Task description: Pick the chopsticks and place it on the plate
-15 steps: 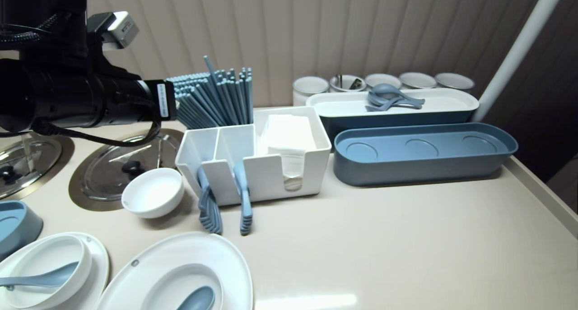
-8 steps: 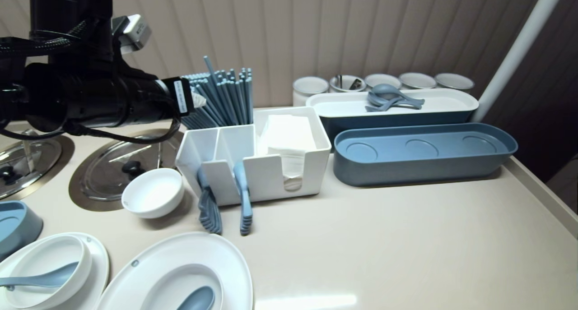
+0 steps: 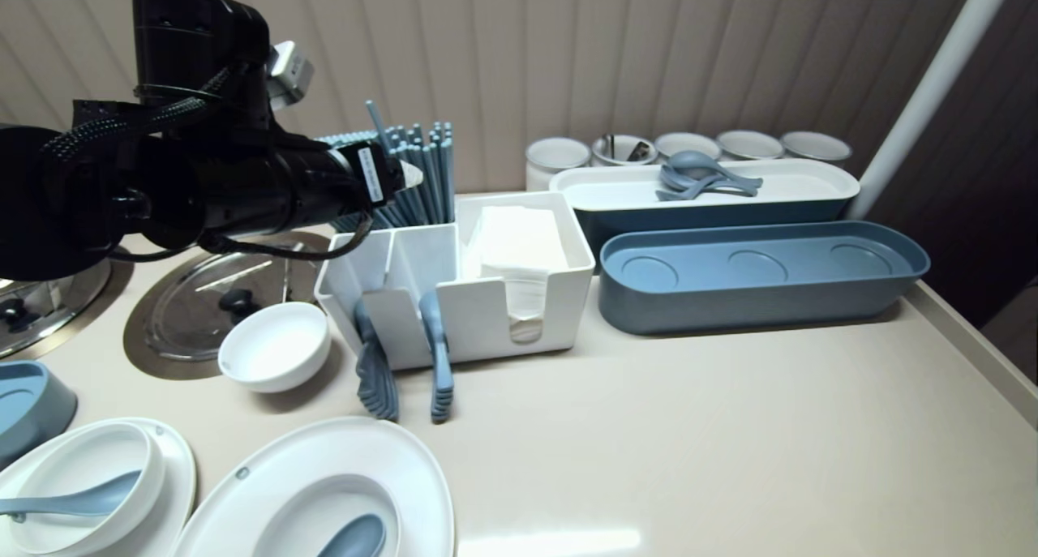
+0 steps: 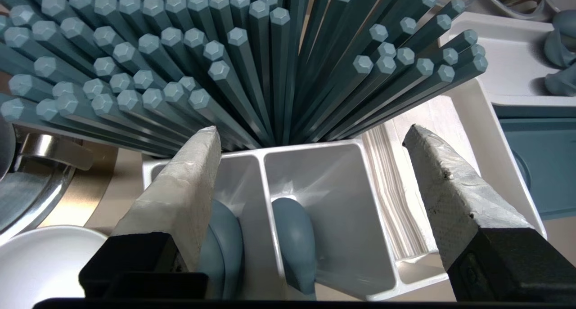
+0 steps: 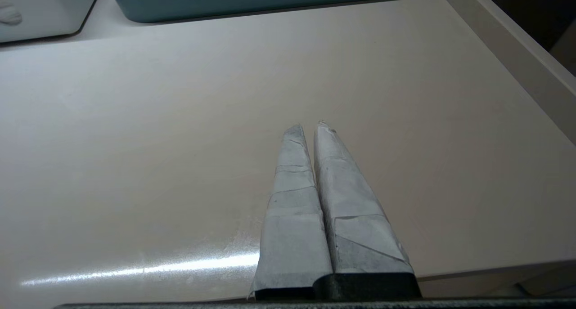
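- Organiser (image 3: 486,330) sits centre, with chopsticks (image 3: 426,168) standing in its far-left compartment and napkins (image 3: 519,245) in the right one.
- Small bowl (image 3: 276,346) just left of it, long tray (image 3: 762,281) to its right.
- Left gripper (image 4: 312,130) hangs over the near-left compartments.

Blue chopsticks (image 3: 426,161) fanned in white caddy (image 3: 478,314)

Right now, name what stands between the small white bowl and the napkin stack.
The white caddy, its two slots holding blue spoons; the head view shows it.
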Available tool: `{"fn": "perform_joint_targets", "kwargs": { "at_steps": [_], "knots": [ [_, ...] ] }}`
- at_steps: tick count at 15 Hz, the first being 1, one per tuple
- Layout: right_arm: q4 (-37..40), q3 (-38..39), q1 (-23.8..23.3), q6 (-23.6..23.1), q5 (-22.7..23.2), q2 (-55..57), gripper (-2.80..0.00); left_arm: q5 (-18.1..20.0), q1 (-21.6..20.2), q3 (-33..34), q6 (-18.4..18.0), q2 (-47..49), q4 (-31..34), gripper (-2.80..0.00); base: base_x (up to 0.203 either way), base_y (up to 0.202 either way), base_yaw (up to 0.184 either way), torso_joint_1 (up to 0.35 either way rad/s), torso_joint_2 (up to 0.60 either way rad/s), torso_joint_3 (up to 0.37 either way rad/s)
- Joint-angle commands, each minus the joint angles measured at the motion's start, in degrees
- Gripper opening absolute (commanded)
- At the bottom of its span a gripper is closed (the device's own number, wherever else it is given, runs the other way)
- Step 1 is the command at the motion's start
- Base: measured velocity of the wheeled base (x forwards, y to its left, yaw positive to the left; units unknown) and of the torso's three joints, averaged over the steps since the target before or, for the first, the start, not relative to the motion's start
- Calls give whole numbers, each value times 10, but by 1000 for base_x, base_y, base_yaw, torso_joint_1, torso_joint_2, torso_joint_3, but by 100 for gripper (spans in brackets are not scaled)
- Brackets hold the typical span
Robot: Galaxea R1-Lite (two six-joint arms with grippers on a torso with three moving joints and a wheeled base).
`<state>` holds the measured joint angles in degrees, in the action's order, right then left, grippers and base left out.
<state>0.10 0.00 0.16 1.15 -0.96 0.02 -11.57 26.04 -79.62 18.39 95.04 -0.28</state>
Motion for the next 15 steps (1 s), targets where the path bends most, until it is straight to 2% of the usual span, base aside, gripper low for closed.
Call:
{"fn": "perform_joint_targets", "kwargs": {
  "at_steps": [1, 12, 15],
  "knots": [
    [0, 0, 0, 0, 0, 0, -280, -1, 5, 5, 2, 9, -17, 0, 0, 0, 0, 0, 0, 0],
    [0, 0, 0, 0, 0, 0, -280, 1, 30, 28, -6, 17, -35, 0, 0, 0, 0, 0, 0, 0],
    [0, 0, 0, 0, 0, 0, -280, 1, 30, 29, -22, 29, -77, 0, 0, 0, 0, 0, 0, 0]
  ]
}}
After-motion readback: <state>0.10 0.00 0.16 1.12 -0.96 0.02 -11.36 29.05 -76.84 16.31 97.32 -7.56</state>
